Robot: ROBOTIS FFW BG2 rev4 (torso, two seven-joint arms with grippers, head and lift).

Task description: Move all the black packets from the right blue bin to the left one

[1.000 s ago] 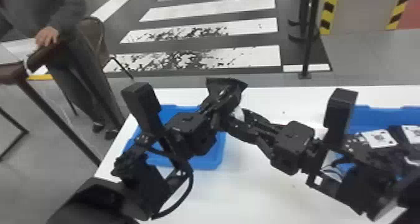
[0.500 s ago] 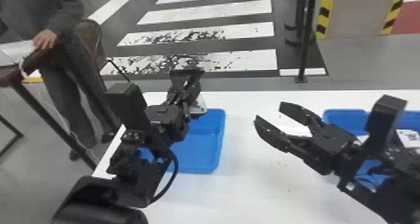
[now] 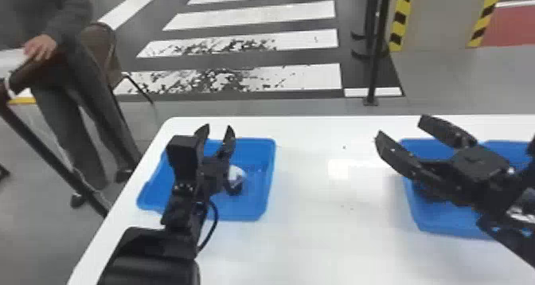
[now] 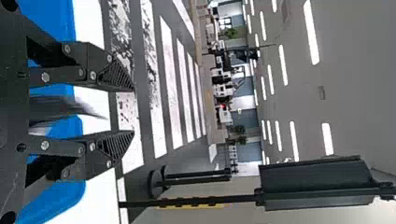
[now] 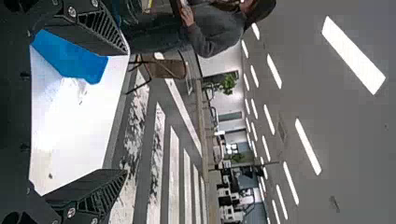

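The left gripper (image 3: 218, 129) is over the left blue bin (image 3: 260, 213), its 2 fingers spread and pointing to the far side. A black packet (image 3: 237, 176) with a white face shows just right of the gripper's body, above or in that bin; in the left wrist view it is a dark smear between the fingers, close to the palm. It looks let go and dropping, though I cannot tell whether it touches a finger or the bin floor. Its long axis is too blurred to settle.

The right gripper (image 3: 400, 129) is also open and gripping nothing, with its 2 fingers pointing far and left. Its tips are by the far left corner of the right blue bin (image 3: 446, 226), while most of that bin lies to the right and nearer the robot, under the hand and forearm. I cannot tell how many packets are in there.

The step in hand seems to be the release on the left. What the next pick turns on is this offset: the right arm is the nearer to the right blue bin, but its fingers would have to draw back rightward and nearer, then point down inside the walls. Coming in at the present slant, they could catch the left rim.
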